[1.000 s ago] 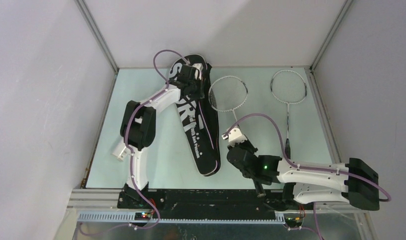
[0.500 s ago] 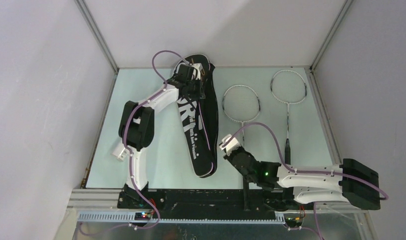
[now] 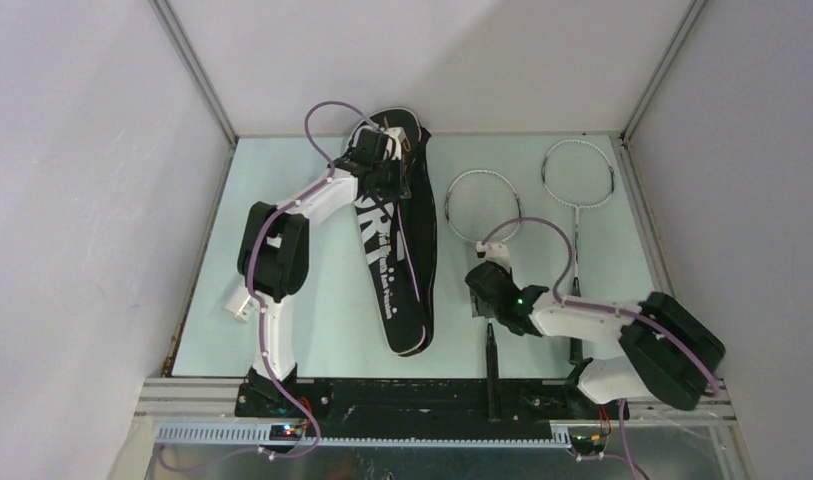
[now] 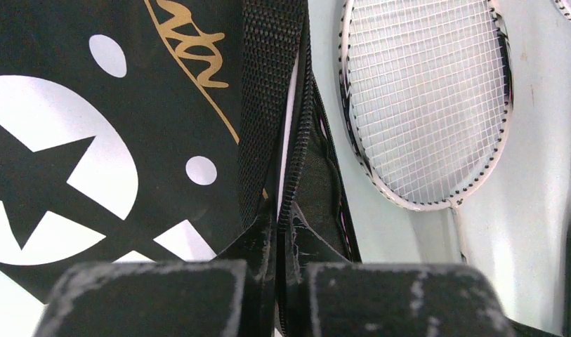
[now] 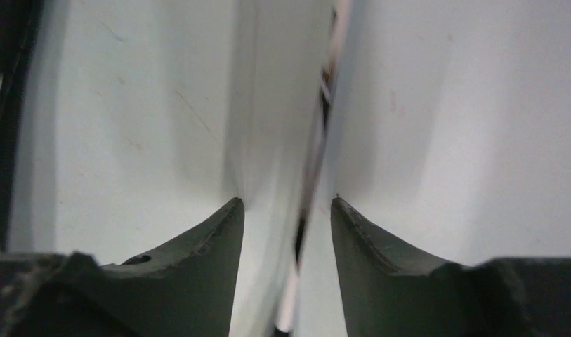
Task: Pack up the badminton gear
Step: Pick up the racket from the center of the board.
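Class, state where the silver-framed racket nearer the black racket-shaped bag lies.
Top view: the silver-framed racket lies mid-table, between the black bag on its left and the second racket on its right, right gripper astride its shaft.

Left arm stretched far, right arm folded low.

From its base, the left arm rises toward 12 o'clock, bends at the elbow and runs out toward 2 o'clock. The left gripper (image 3: 382, 168) is tipped down at the far end, its fingers (image 4: 258, 242) pressed together on the edge of the black bag (image 4: 128, 105). The right arm is doubled back at its elbow at 4 o'clock, forearm running toward 10 o'clock. The right gripper (image 5: 286, 210) faces down over the table, its fingers (image 5: 219, 232) parted.
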`<act>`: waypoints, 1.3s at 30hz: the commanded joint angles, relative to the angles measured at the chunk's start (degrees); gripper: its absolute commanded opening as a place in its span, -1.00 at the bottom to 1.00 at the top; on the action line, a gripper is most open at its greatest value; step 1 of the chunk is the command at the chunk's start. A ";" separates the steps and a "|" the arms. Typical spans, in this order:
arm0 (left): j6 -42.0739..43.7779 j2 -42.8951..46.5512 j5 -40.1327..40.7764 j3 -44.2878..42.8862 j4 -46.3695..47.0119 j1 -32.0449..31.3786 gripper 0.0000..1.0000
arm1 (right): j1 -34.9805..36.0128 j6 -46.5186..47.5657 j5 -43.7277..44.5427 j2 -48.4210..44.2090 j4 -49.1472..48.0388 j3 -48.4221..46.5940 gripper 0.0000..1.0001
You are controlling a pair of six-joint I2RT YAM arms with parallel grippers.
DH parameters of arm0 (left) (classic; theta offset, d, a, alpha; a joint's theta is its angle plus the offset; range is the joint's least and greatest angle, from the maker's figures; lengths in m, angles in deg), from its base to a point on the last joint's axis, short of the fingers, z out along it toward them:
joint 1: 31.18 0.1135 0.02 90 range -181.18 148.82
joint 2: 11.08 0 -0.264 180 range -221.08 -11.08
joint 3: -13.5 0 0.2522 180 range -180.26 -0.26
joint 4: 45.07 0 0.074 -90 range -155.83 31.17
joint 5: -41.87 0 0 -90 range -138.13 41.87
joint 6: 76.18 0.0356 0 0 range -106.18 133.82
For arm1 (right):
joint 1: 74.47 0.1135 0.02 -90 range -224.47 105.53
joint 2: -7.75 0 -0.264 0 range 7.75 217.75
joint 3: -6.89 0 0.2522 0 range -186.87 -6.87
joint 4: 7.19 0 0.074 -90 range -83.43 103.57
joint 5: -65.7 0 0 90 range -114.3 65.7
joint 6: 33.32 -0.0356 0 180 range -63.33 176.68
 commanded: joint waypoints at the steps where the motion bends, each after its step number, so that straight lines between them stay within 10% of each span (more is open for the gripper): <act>1: -1.00 2.36 0.08 -0.21 0.84 0.09 -1.00 | -0.36 -5.95 0.97 8.14 5.34 -8.51 -0.05; 7: -0.87 2.73 0.55 0.01 0.86 0.13 -1.00 | 1.57 -9.23 7.36 16.39 11.90 -12.76 -0.99; 20: -1.38 2.97 1.64 0.06 0.91 0.15 -1.00 | 11.00 -3.44 31.18 0.76 14.64 -12.62 -1.00; 39: -2.76 6.65 2.28 0.99 -0.26 0.19 -1.00 | 16.63 0.87 23.92 -1.97 16.95 -9.70 -1.00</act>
